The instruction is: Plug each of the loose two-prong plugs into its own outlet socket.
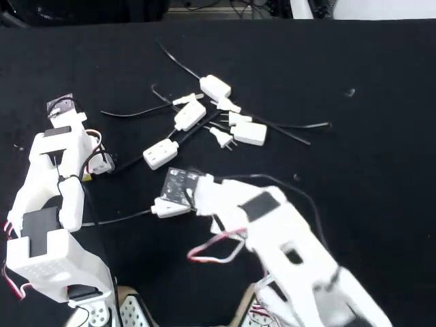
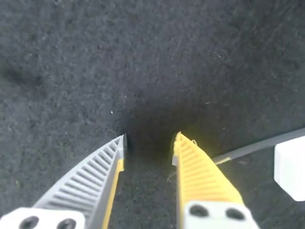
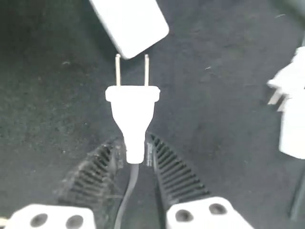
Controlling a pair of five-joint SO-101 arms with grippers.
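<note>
Held plug: the white two-prong plug (image 3: 132, 107) is caught by its narrow neck between the ribbed black fingers (image 3: 169, 167) of the right gripper (image 3: 135, 143). Its black cord (image 3: 127, 191) runs back between them toward the wrist.
Right gripper: closed onto the plug's neck with a finger against either side. The prongs point straight away from the wrist.
Nearest socket: a white rectangular outlet socket block (image 3: 129, 24) lies just in front of the prong tips and at a slant to them. The prongs are not in its slots.
Right arm: the white right arm (image 1: 279, 231) stretches low from the near edge of the table toward its middle.
Left gripper: the left gripper (image 2: 150, 138) is open, with nothing between its grey and yellow fingers. Its tips sit close above the black cloth table cover (image 1: 368, 170).
Left arm: the white left arm (image 1: 48, 184) is folded at the table's left side. A white block edge (image 2: 290, 167) and a thin black cable (image 2: 252, 150) lie just beside the yellow finger.
Other pieces: further back on the cloth a loose white plug (image 1: 223, 139) lies among more white socket blocks (image 1: 189, 114).
</note>
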